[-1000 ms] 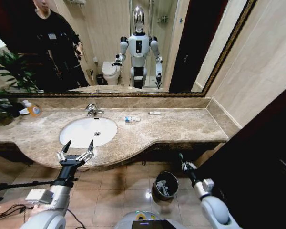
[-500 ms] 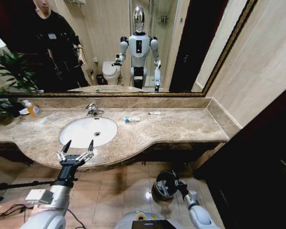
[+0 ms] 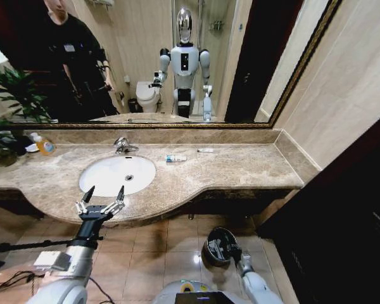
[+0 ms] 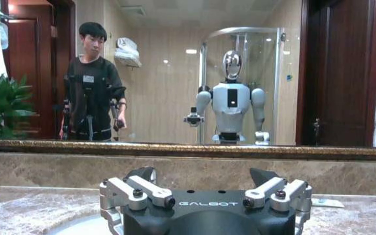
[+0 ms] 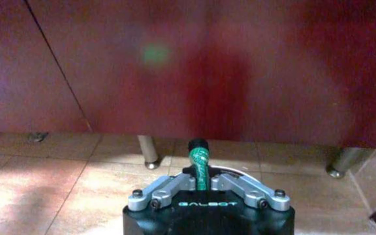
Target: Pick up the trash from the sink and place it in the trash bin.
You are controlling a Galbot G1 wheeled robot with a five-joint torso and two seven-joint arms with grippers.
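Right gripper (image 5: 199, 169): jaws narrow, pinched on a thin green piece (image 5: 199, 164) that stands up between them — dark tip above. In the head view this gripper (image 3: 231, 251) is low, at the rim of the trash bin (image 3: 210, 248), which stands on the tiled floor below the bench edge.

Left gripper (image 3: 102, 196): jaws wide, holding nothing, fingers pointing at the mirror; it hovers at the front edge of the bench (image 3: 240, 168), just short of the sink (image 3: 117, 174).

Sink basin: white, bare apart from the drain. Faucet (image 3: 121, 145) behind it.

Blue-and-white tube (image 3: 175, 158) lies on the bench, to the right of the sink — a thin white stick (image 3: 205, 150) farther right, near the back wall.
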